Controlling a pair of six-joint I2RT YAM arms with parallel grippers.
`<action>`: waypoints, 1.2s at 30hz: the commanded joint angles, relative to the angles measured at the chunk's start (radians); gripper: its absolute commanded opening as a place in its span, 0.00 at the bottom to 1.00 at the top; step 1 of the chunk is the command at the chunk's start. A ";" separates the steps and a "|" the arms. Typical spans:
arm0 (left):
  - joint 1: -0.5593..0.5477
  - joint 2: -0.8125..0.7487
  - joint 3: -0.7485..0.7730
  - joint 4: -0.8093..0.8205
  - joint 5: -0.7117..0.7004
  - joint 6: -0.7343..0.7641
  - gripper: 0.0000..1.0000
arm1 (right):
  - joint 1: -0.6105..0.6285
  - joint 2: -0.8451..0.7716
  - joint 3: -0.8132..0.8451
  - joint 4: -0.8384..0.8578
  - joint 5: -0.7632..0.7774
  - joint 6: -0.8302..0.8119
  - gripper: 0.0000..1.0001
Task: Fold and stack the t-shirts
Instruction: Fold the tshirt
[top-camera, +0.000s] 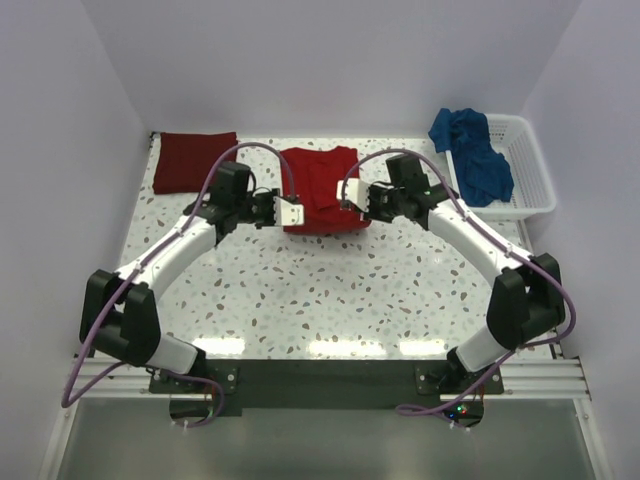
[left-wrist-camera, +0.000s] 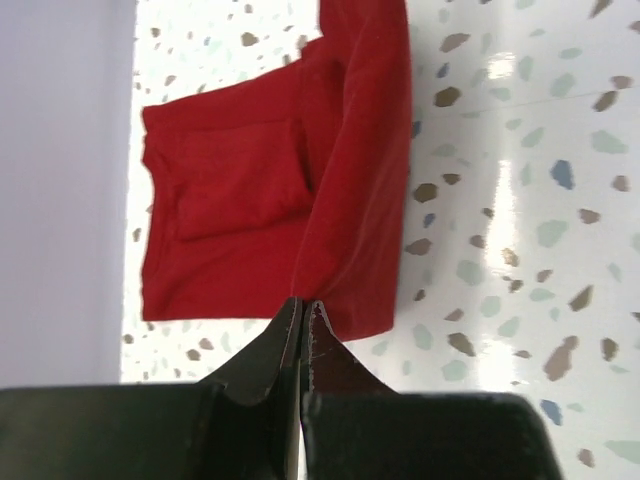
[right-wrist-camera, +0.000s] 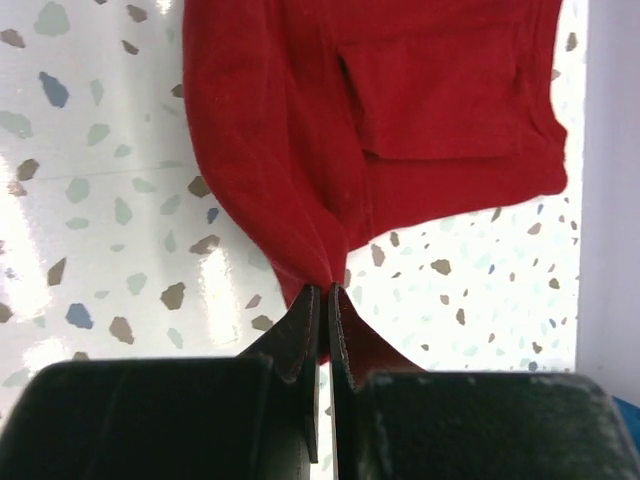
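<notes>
The bright red t-shirt (top-camera: 322, 185) lies in the upper middle of the overhead frame, already partly folded into a rough rectangle, with a sleeve panel tucked on top. Its lower edge is pinched at both corners. The left jaws are clenched on the cloth at the lower left corner, and the right jaws are clenched on it at the right side. In both wrist views the red cloth draws up into a point between the closed tips.

I can't quite tell from these views whether each pinch takes one layer or the whole thickness.

I judge this to be the start of the next fold on this shirt: grip made, lift already begun. The next move calls for both arms to keep rising together and carry the held edge toward the top of the frame. They need to keep even spacing so the cloth stays taut and lands square on the half resting on the desk (top-camera: 330, 290).

The maroon t-shirt (top-camera: 195, 160) sits folded in the upper left and looks like the stacking spot. The blue t-shirt (top-camera: 472, 150) hangs crumpled over the white basket (top-camera: 530, 170) at the upper right, not yet folded.
</notes>
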 joint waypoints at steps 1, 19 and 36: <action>-0.013 -0.045 -0.025 -0.109 0.067 -0.005 0.00 | 0.007 -0.021 0.021 -0.138 -0.015 0.027 0.00; -0.198 -0.563 -0.209 -0.534 0.202 -0.248 0.00 | 0.208 -0.609 -0.240 -0.548 -0.048 -0.012 0.00; 0.030 0.141 0.118 -0.274 0.160 -0.216 0.00 | -0.100 -0.060 -0.020 -0.362 -0.150 -0.088 0.00</action>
